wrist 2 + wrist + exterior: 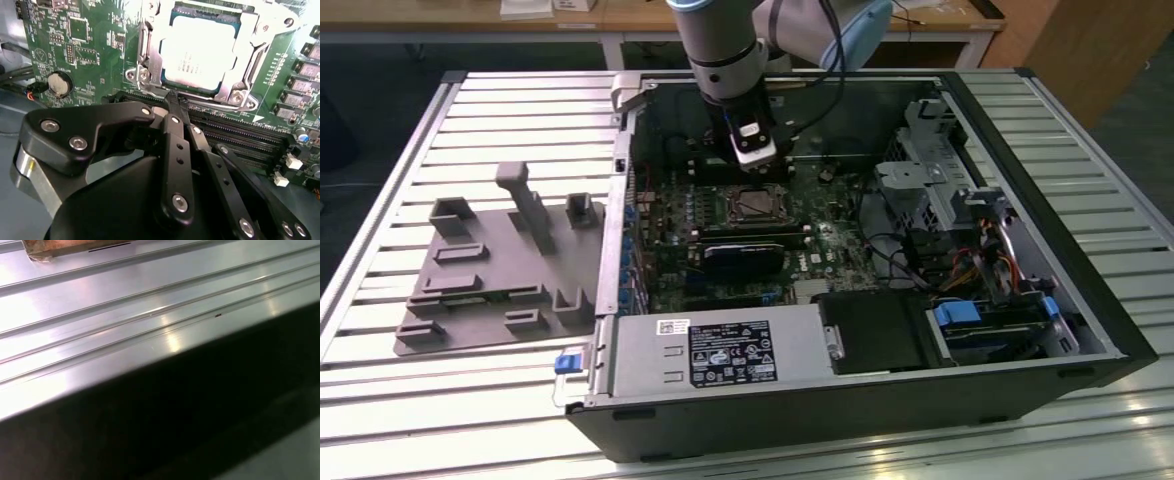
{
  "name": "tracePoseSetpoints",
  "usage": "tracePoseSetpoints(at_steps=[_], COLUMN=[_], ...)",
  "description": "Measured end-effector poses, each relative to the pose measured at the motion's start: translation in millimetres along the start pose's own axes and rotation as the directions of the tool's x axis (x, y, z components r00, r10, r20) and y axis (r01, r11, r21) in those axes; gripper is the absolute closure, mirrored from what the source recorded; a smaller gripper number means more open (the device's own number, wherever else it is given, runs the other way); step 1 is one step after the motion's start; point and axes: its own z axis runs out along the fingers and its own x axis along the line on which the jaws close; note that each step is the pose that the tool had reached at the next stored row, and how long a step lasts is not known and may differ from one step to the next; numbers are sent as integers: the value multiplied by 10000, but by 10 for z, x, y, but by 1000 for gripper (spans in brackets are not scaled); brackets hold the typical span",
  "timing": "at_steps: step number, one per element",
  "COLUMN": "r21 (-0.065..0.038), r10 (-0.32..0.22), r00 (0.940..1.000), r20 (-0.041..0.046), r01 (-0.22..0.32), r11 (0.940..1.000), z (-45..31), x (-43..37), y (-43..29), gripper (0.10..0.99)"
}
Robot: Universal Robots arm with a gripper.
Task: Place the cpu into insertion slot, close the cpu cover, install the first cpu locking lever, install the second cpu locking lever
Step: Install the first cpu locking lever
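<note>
Silver cpu cover (150,65) lay shut over one cpu (200,52); gripper (172,100) fingers were clenched together at its edge.

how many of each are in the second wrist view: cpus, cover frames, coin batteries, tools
cpu: 1
cpu cover: 1
coin battery: 1
tool: 0
total: 3
</note>
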Motion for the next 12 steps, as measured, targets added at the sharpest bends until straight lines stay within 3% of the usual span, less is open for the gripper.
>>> tracePoseSetpoints(at_steps=[12], r21=[-1], r10=[2], r00=[10000], r20=[-2], r01=[-2], r11=[10000], z=[13], x=[-11], y=[-9], gripper=[980])
